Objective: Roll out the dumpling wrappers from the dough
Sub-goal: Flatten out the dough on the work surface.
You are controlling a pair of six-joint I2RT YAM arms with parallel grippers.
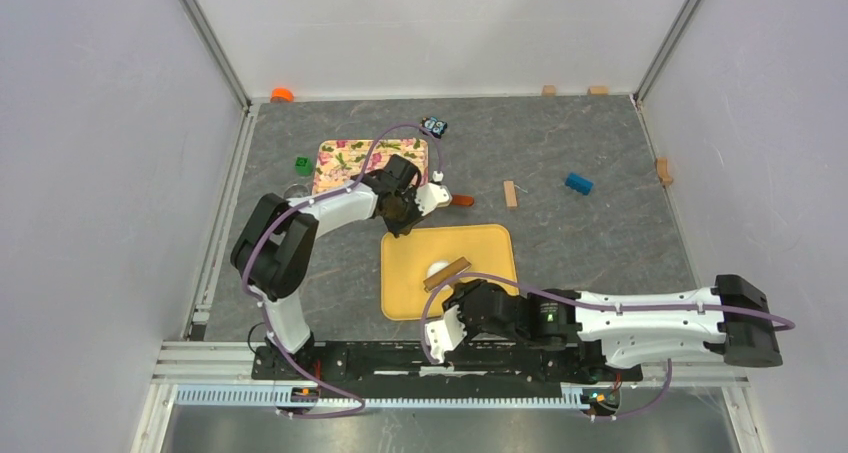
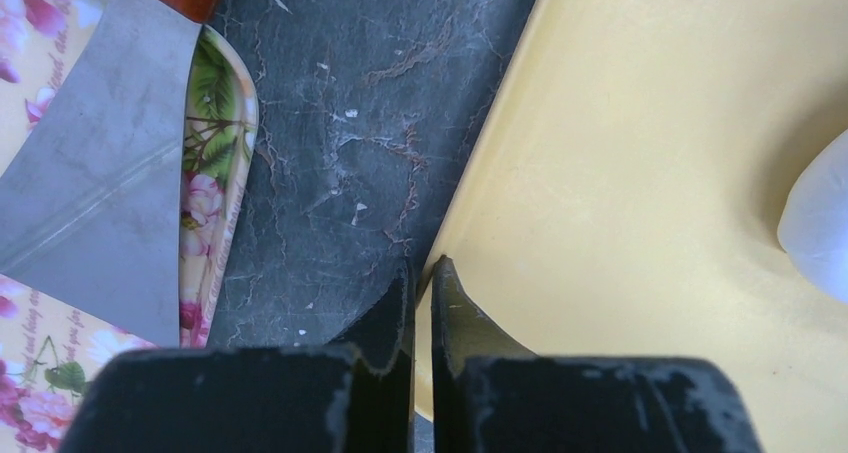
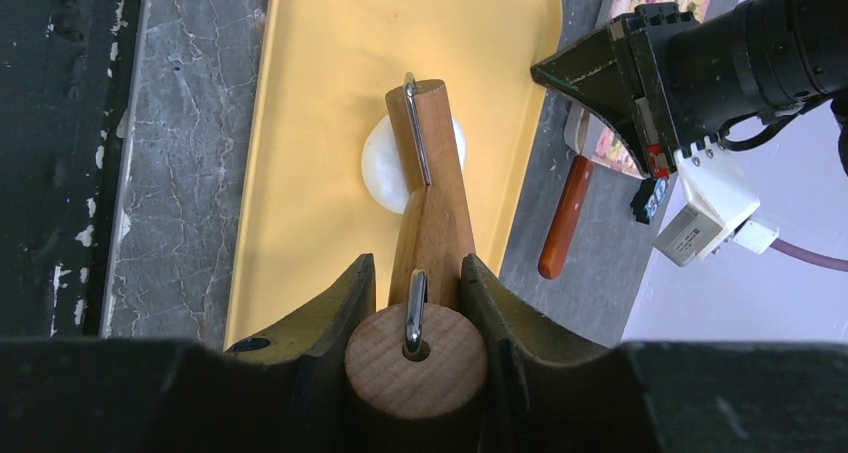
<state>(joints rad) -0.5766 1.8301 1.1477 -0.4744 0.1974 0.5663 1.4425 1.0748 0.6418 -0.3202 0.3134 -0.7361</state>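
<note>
Seen from above, my left gripper [image 1: 400,219] hung at the far left corner of the yellow board [image 1: 490,248], between it and the flowered tray [image 1: 340,158]. My right gripper [image 1: 452,295] sat near the board's near edge, holding a wooden rolling pin [image 1: 447,272]. The dough [image 1: 437,269], a small white lump, lay on the board under the pin.

From my left wrist, my two fingers stood almost together with only a thin slit between them and the board's rim pinched in it. Their tips sat over the line where the board met the dark table [image 2: 330,153]. A knife [image 2: 90,173] lay with its blade on the tray, and the dough showed at the right edge, apart from my fingers.

From my right wrist, my fingers were clamped on either side of the pin's handle. The pin pointed away from me and crossed over the dough. I could not tell whether it pressed into it.
</note>
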